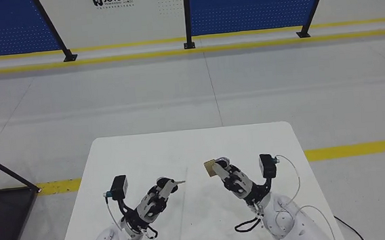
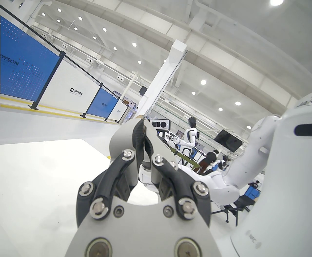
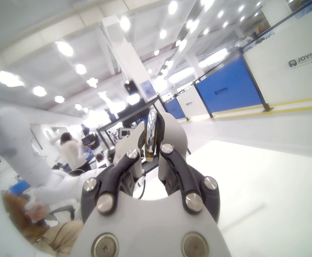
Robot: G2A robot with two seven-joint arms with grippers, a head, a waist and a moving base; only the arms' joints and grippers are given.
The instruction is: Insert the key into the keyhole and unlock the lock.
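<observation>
Top view: left end effector (image 1: pixel 169 186) is clenched on the key (image 1: pixel 179 182), tip toward the lock (image 1: pixel 210 167). The right end effector (image 1: pixel 219 167) is grasping the lock over the white worktop (image 1: pixel 181 145). Key and lock sit near each other but apart; right wrist view shows its chrome shackle and brass body pinched between the fingers.
</observation>
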